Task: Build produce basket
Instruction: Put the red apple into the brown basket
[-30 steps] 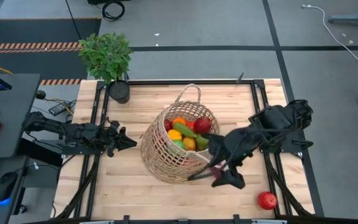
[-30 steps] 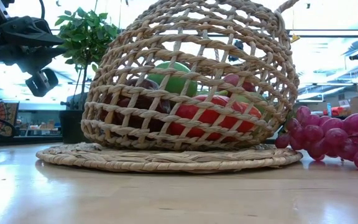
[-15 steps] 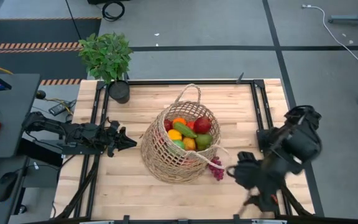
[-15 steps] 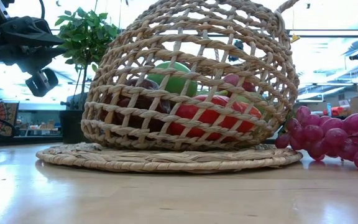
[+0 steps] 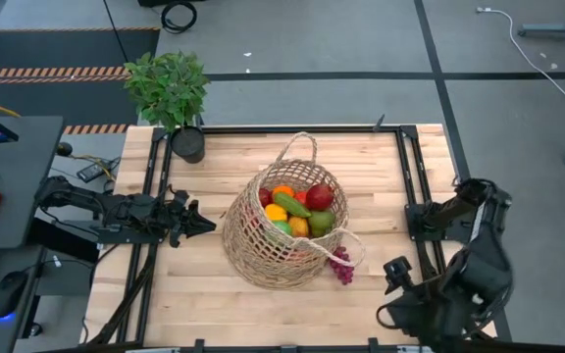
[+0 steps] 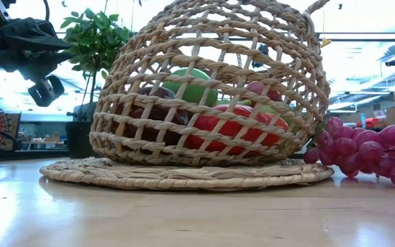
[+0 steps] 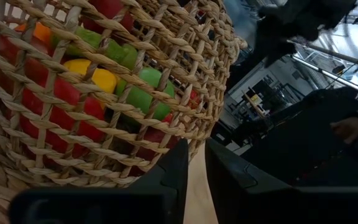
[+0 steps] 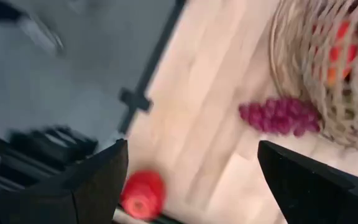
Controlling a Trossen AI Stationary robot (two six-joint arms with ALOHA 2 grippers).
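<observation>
The basket point(image 5: 284, 227) stands upright in the middle of the table point(image 5: 194, 294) in the high view, its mouth facing up. Inside it sit an orange point(image 5: 282, 192), a yellow pepper point(image 5: 276, 212), a cucumber point(image 5: 291, 205) and a red apple point(image 5: 319, 197). Purple grapes point(image 5: 340, 265) rest on the table touching the basket's lower right edge. The right end effector point(image 8: 188, 180) hovers at the lower right of the high view, fingers spread wide and empty, above a red apple point(image 8: 143, 194) near the table's edge. The left end effector point(image 5: 196, 223) sits at centre left, just beside the basket, its fingers nearly pressed together and holding nothing.
</observation>
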